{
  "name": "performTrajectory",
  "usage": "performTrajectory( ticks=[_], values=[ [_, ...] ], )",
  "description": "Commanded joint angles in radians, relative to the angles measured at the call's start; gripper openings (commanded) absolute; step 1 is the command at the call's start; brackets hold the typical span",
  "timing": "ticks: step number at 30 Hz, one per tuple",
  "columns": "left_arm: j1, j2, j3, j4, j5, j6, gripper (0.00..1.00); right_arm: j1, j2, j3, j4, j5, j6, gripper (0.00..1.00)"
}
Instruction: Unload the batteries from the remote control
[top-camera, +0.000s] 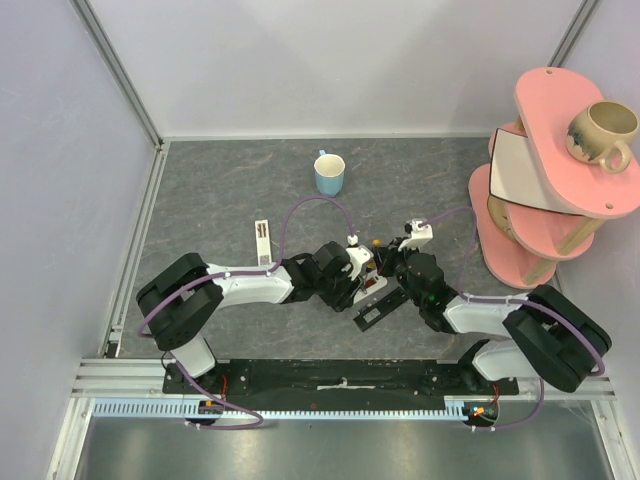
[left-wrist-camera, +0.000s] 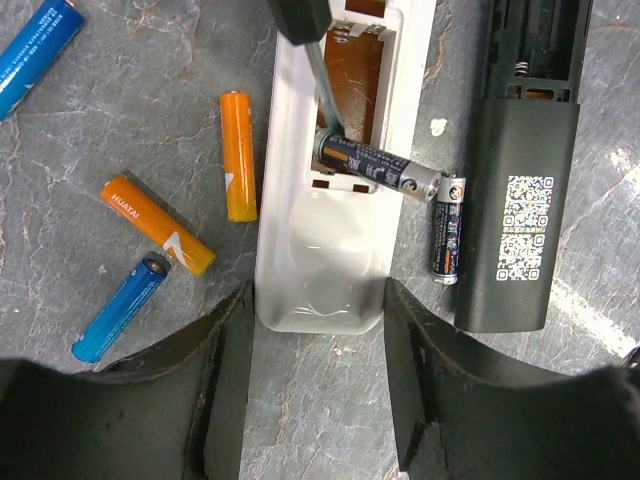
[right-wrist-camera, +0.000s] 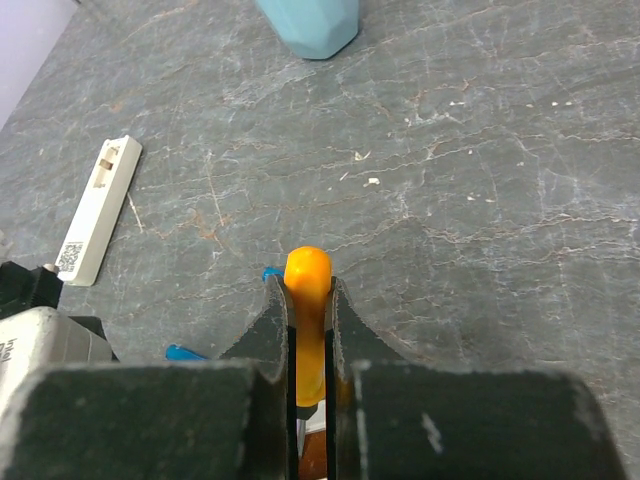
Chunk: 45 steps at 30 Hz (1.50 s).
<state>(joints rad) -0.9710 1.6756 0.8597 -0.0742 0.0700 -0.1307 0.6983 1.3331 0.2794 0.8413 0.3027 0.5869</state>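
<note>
Nearest the left wrist camera, the left hand stands half-spread, with a finger pressed to each side of the near end of the white remote, apparently clamping it to the bench. Just beyond, in the open bay, a tilted dark cell has one end lifted over the right rim. A thin metal shaft reaches down behind its other end. To the right a loose dark cell lies between that remote and the black remote, whose bay shows a bare spring. To the left lie an orange cell, a slanted orange cell, a blue cell and a corner blue cell. By my judgement the job is nearly done: five cells are out, and the tilted one is the last in sight, though both bays run off the frame. Only the right wrist view shows the right hand pinched narrow on the tool's orange handle. It also shows a white labelled strip and a blue mug farther off, but not the tip. Only the top view shows both arms meeting mid-bench and the pink shelf at far right; the cells are too small to tell there.
</note>
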Motion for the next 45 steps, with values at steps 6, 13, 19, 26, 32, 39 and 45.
performTrajectory(
  ticks=[6, 13, 19, 26, 32, 39, 45],
  values=[
    [0.002, 0.052, -0.01, -0.065, -0.038, 0.037, 0.02, 0.0, -0.003, -0.011, 0.045, -0.1, 0.048, 0.0],
    [0.002, 0.052, -0.008, -0.065, -0.036, 0.037, 0.02, 0.001, -0.112, -0.039, -0.079, -0.149, 0.082, 0.0],
    [0.003, 0.053, -0.008, -0.067, -0.035, 0.037, 0.02, 0.003, -0.264, -0.074, -0.151, -0.14, 0.079, 0.0],
    [0.002, 0.055, -0.007, -0.065, -0.036, 0.037, 0.02, 0.0, -0.304, -0.074, -0.189, -0.03, 0.025, 0.0],
    [0.003, 0.053, -0.007, -0.067, -0.036, 0.037, 0.02, 0.001, -0.256, -0.057, -0.157, 0.047, 0.008, 0.0],
    [0.003, 0.058, -0.005, -0.068, -0.036, 0.037, 0.02, 0.001, -0.235, -0.019, -0.145, 0.104, -0.021, 0.0],
    [0.002, 0.059, -0.004, -0.07, -0.036, 0.037, 0.02, 0.001, -0.232, -0.022, -0.125, 0.154, -0.029, 0.0]
  ],
)
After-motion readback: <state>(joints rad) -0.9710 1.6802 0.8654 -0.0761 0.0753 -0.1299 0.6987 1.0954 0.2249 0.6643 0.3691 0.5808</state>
